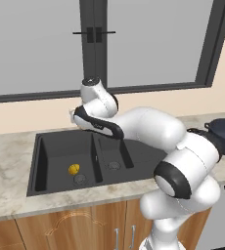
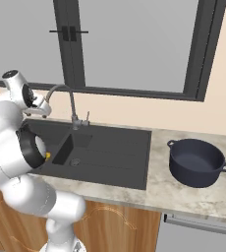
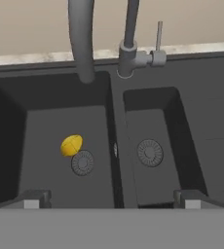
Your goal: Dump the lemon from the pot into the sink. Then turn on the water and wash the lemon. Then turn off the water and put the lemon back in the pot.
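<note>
Lemon dumped, tap not yet on

The lemon [image 3: 71, 145] lies in the sink's [image 3: 115, 121] larger bowl beside its drain; the hand [image 3: 112, 198] hovers above, wide and empty, facing the faucet [image 3: 128, 54]. The pot [image 2: 196, 162] stands on the tabletop.

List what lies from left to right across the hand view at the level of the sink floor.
Left wall of the sink → lemon → large bowl's drain → divider between the bowls → small bowl's drain → flat drainboard.
</note>
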